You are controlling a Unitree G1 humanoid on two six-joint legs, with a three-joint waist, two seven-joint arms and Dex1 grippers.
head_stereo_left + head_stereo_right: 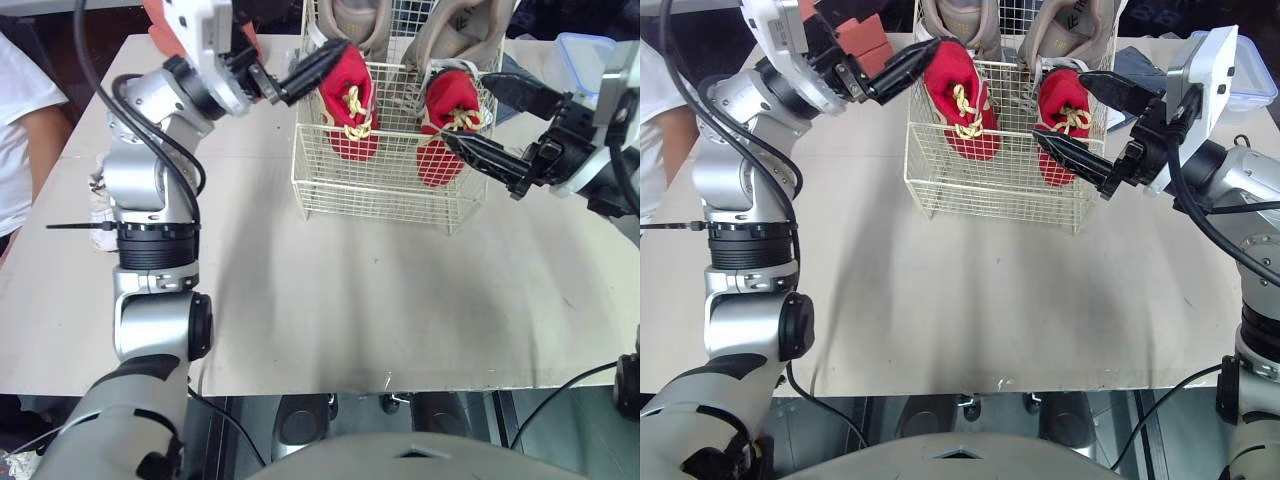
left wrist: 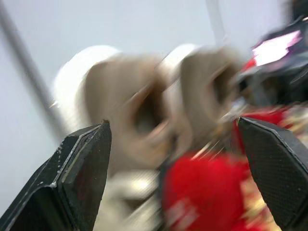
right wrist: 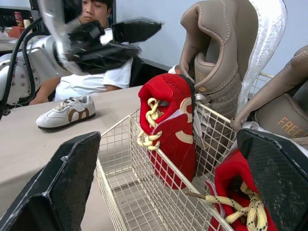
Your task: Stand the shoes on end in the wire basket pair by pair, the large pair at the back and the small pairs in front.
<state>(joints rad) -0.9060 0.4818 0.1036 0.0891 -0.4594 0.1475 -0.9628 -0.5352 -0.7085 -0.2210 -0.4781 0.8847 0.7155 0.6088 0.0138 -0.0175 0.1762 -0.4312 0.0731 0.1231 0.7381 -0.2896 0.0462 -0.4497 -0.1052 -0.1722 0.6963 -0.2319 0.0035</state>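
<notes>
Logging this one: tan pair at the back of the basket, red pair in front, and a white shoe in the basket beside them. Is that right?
Not quite. The white shoe is not in the basket; it lies on the table outside it, as the right wrist view shows. The tan pair at the back and the red pair in front are as you say.

A pale beige counter (image 1: 350, 300) is lying under soft, even light, with a plain bluish wall (image 3: 149, 9) rising behind it.
</notes>
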